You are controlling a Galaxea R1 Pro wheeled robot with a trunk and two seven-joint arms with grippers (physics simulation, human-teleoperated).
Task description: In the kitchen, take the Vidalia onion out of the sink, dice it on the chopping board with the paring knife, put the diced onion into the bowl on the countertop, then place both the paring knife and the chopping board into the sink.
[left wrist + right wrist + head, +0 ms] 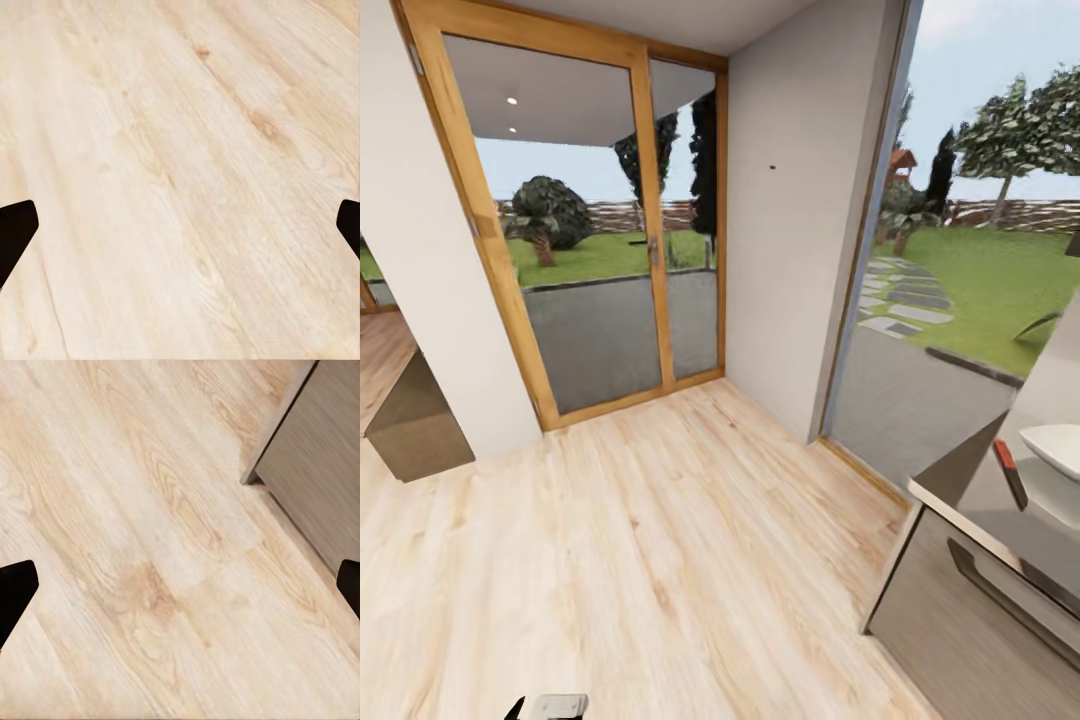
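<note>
From the head view, the worktop [970, 480] stands at the far right, dark and glossy; on it lies the paring knife [1010, 473] with its red handle, and just beside it the white bowl [1055, 448], cut by the picture's edge; the sink, the onion and the board I cannot find from here. A grey cabinet drawer [980, 610] sits under the worktop; ahead are a glass door in a wood frame [575, 230] and a pale wood floor [660, 540].

In the left wrist view, the left pincer [180, 229] hangs over the bare floor, its two dark fingertips [13, 232] wide apart, holding nothing.

In the right wrist view, the right pincer [180, 589] is also spread and empty; the cabinet corner [251, 478] is near it.

I think the danger now is the turn toward the worktop; the right arm could strike this corner, because it hangs low and close.
</note>
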